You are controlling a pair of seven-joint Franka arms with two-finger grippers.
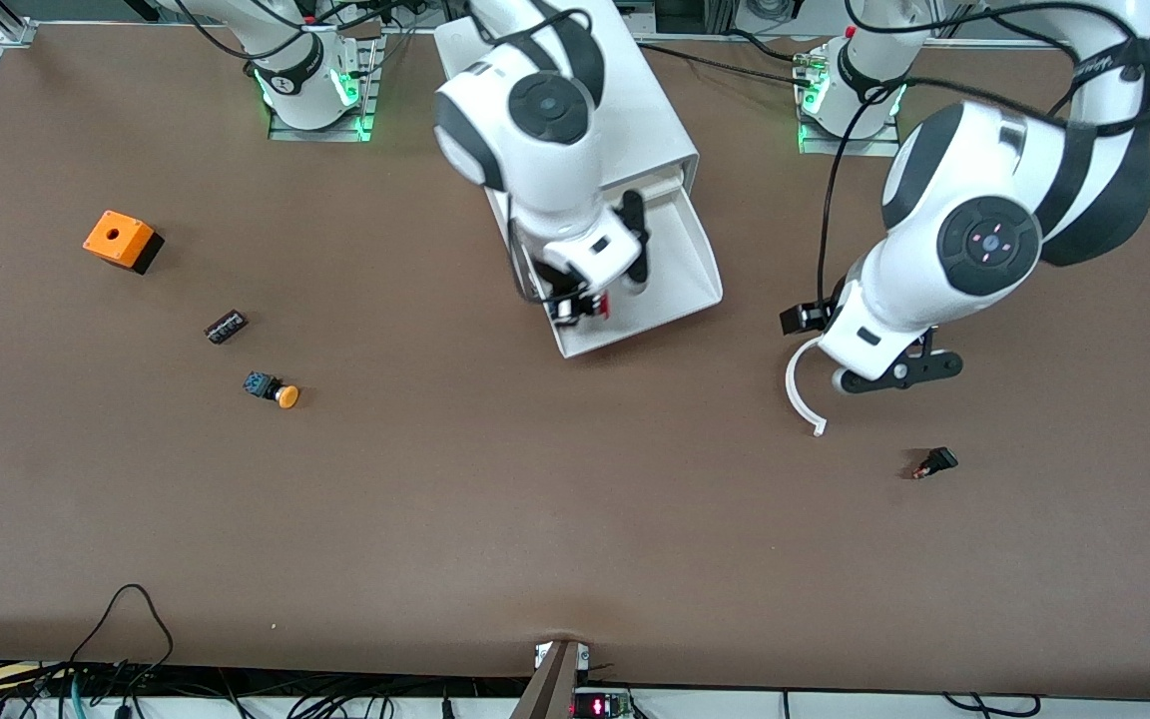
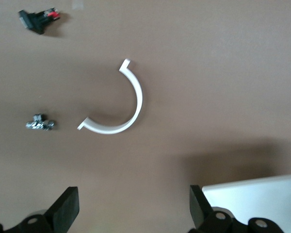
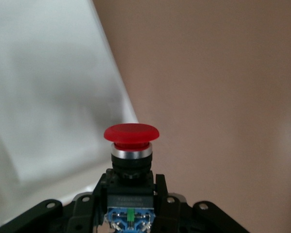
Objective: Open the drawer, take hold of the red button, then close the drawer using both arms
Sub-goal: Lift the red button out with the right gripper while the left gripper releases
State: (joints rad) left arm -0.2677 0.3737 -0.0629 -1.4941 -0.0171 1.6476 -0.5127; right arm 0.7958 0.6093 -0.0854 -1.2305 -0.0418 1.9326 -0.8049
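My right gripper (image 1: 580, 305) is over the front edge of the open white drawer (image 1: 680, 255). It is shut on the button (image 1: 603, 305), gripping its blue-black body. In the right wrist view the red mushroom head (image 3: 131, 133) sticks out past the gripper (image 3: 131, 194), with the drawer (image 3: 48, 97) beside it. My left gripper (image 1: 896, 373) is open and empty, high over the table beside the drawer, toward the left arm's end. In the left wrist view its fingers (image 2: 68, 209) stand wide apart around bare table.
A white curved strip (image 1: 803, 391) (image 2: 128, 104) lies on the table by my left gripper. A small black part (image 1: 935, 462) (image 2: 39, 20) lies nearer the front camera. An orange box with a hole (image 1: 121, 240), a small dark part (image 1: 226, 326) and a yellow-headed button (image 1: 273, 389) lie toward the right arm's end.
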